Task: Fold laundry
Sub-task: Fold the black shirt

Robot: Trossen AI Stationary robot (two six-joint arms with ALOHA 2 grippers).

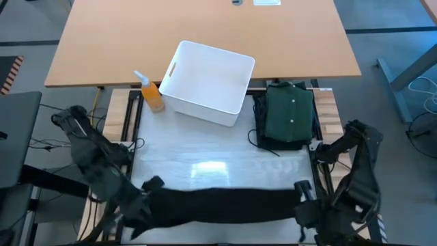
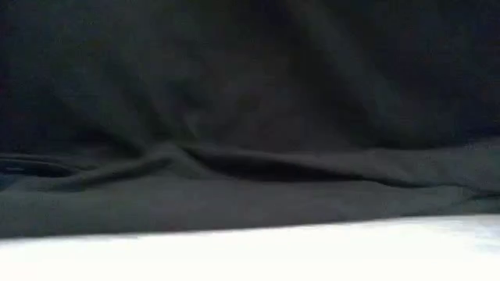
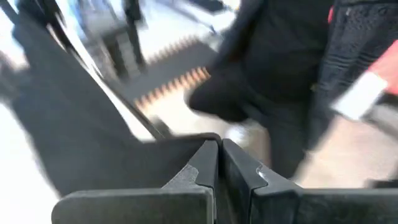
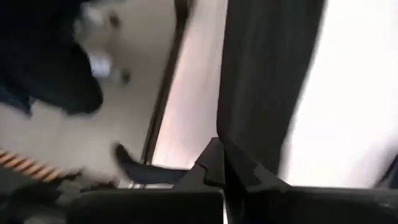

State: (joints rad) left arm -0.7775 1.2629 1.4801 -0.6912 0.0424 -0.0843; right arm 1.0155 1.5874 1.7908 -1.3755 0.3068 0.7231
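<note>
The pale counter [image 1: 205,147] carries a white bin [image 1: 208,82], orange spray bottle [image 1: 151,92], green buttoned shirt [image 1: 290,113] and a stretched black garment [image 1: 218,205].

A black garment [image 1: 225,205] is being held stretched between both grippers across the near edge of the table [image 1: 205,154], taking up that whole strip from side to side. Beyond it, the pale middle of the table is lying open, giving a gripper room to pass. Farther back, a white bin [image 1: 208,82] is blocking the centre, with an orange spray bottle [image 1: 151,94] standing just beside it on the left. A folded green shirt [image 1: 290,113] is occupying the far right corner. From table height, dark cloth [image 2: 250,117] is filling nearly the whole view, probably that same garment, so nothing behind it is showing.
</note>
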